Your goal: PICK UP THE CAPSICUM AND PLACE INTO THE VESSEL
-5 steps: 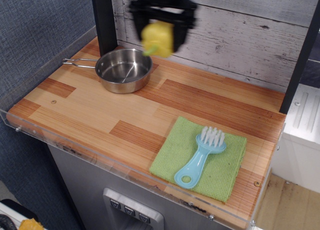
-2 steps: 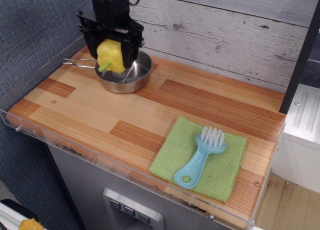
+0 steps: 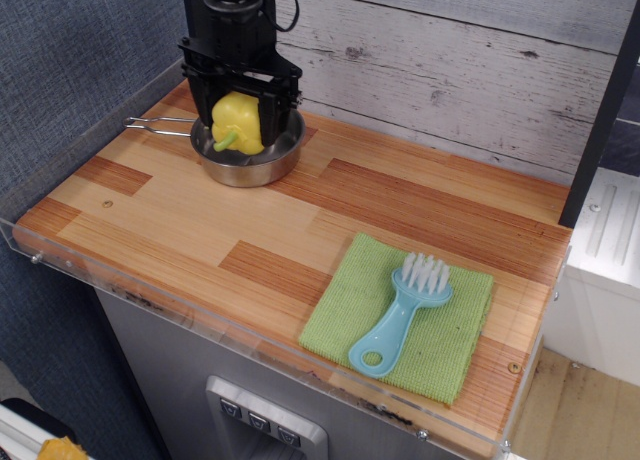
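Observation:
The yellow capsicum [image 3: 238,122] with its yellow-green stem pointing down-left is held between the black fingers of my gripper [image 3: 240,120]. It hangs low inside the mouth of the shiny steel vessel [image 3: 262,165] at the back left of the wooden counter. The vessel's thin wire handle [image 3: 157,127] points left. My gripper is shut on the capsicum. I cannot tell whether the capsicum touches the vessel's bottom.
A green cloth [image 3: 405,315] lies at the front right with a light-blue brush [image 3: 402,310] on it. A clear acrylic rim [image 3: 150,300] runs along the counter's front and left edges. A grey plank wall [image 3: 450,70] stands behind, a black post [image 3: 600,110] at the right.
My gripper carried the capsicum from high over the vessel's right side leftward and down, and now holds it lower, inside the vessel's rim.

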You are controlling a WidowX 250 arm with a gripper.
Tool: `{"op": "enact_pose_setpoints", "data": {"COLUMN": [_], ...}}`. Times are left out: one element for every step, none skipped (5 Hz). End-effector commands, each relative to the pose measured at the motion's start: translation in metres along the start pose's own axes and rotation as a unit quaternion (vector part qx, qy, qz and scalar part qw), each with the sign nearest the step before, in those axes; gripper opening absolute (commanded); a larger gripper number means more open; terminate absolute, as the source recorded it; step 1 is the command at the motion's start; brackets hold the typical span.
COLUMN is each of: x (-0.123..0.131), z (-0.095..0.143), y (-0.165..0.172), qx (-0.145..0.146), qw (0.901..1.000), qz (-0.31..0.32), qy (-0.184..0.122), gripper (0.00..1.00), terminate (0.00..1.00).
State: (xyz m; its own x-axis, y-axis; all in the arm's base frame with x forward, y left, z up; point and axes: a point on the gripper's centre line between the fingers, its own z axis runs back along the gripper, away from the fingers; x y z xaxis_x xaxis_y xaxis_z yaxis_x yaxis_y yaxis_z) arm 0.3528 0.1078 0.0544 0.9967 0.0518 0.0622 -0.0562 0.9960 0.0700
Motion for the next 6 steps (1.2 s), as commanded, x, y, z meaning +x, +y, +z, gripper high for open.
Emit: {"op": "enact_pose_setpoints", "data": {"x": [0.011, 0.008, 0.007, 0.006, 0.004, 0.000], "z": [0.007, 0.002, 0.007, 0.030, 0.056, 0.085], "y": [0.005, 0.005, 0.003, 0.000, -0.005, -0.019], "qx": [0.006, -0.001, -0.007, -0.001, 0.008, 0.001], "qw": [1.0000, 0.9998, 0.9998, 0.9996, 0.9992, 0.9974], "qz": [0.006, 0.016, 0.017, 0.029, 0.025, 0.036], "qy": [-0.001, 0.012, 0.012, -0.004, -0.029, -0.062], "gripper": [0.00, 1.00, 1.00, 1.00, 1.00, 1.00], "terminate": [0.00, 0.00, 0.00, 0.00, 0.00, 0.00]}}
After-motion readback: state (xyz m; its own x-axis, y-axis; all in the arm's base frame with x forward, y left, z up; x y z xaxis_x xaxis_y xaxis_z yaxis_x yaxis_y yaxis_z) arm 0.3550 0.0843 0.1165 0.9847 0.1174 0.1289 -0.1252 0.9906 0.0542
